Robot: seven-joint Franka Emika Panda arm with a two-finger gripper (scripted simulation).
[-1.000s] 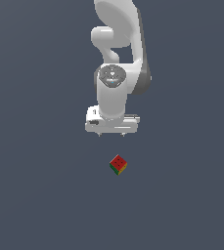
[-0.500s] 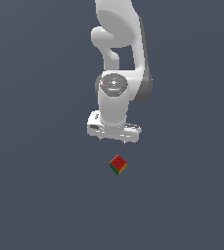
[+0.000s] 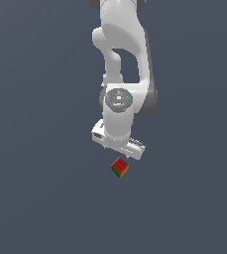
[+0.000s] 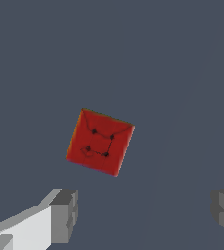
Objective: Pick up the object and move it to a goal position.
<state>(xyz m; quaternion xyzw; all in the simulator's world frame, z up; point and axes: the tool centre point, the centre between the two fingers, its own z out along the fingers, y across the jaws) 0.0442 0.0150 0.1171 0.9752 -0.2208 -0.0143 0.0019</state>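
Observation:
The object [image 3: 119,167] is a tiny cube with a red dotted top, a green face and a yellow-orange face, lying on the dark grey floor. My white gripper [image 3: 119,149] hangs just above it, its lower edge close over the cube's top. In the wrist view the red dotted face of the object [image 4: 100,141] sits a little off the line between the two grey fingertips [image 4: 64,215], and the gripper [image 4: 145,210] is open with a wide gap and nothing held.
A plain dark grey floor [image 3: 35,198] fills both views. The white arm [image 3: 122,59] rises behind the gripper toward the top of the exterior view.
The gripper has come down toward the cube over the last second, closing most of the gap above it. The cube has not moved.

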